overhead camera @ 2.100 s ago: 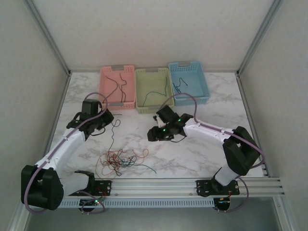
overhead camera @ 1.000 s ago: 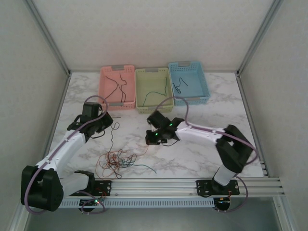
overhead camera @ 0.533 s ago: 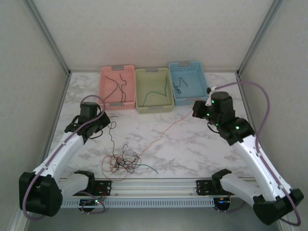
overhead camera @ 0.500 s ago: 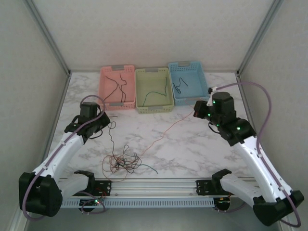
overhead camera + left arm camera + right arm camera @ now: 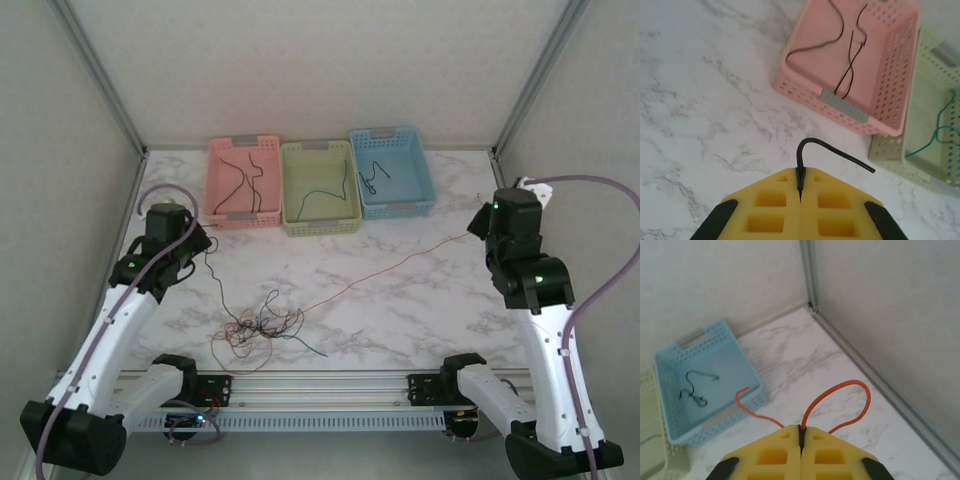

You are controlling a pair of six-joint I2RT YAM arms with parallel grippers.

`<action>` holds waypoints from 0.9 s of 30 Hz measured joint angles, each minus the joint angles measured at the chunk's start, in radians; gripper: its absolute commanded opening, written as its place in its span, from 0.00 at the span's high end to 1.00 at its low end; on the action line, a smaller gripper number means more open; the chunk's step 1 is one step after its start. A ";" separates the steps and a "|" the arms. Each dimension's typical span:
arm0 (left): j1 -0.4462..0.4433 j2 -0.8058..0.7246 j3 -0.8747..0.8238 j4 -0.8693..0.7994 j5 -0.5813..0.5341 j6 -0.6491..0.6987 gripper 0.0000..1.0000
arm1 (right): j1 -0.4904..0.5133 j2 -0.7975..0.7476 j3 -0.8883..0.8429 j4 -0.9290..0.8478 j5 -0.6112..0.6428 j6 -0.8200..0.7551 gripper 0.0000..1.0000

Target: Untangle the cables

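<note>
Both grippers are clamped fully shut, each on one thin wire. The left gripper (image 5: 800,189) pinches a black wire (image 5: 832,151) between its yellow pads, the short free end curling out past them. It hangs nearer than the green basket (image 5: 322,225) and well to its left, off the pink basket's (image 5: 243,142) near left corner. From it the black wire drops to the tangle (image 5: 258,328) of cables, which lies on the table (image 5: 430,305) well in front of the green basket and slightly to its left.

The right gripper (image 5: 801,432) grips an orange wire (image 5: 860,390), a loop standing out above its pads. It is raised far to the right of the green basket, past the blue basket (image 5: 400,208). The orange wire runs taut from there down to the tangle.

A green wire (image 5: 322,195) lies inside the green basket. Dark wires (image 5: 850,60) lie in the pink basket on its left, and a curled wire (image 5: 692,387) in the blue basket on its right.
</note>
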 measured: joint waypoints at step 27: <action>0.029 0.087 0.090 -0.004 0.135 0.061 1.00 | -0.153 0.133 0.110 0.045 -0.174 0.040 1.00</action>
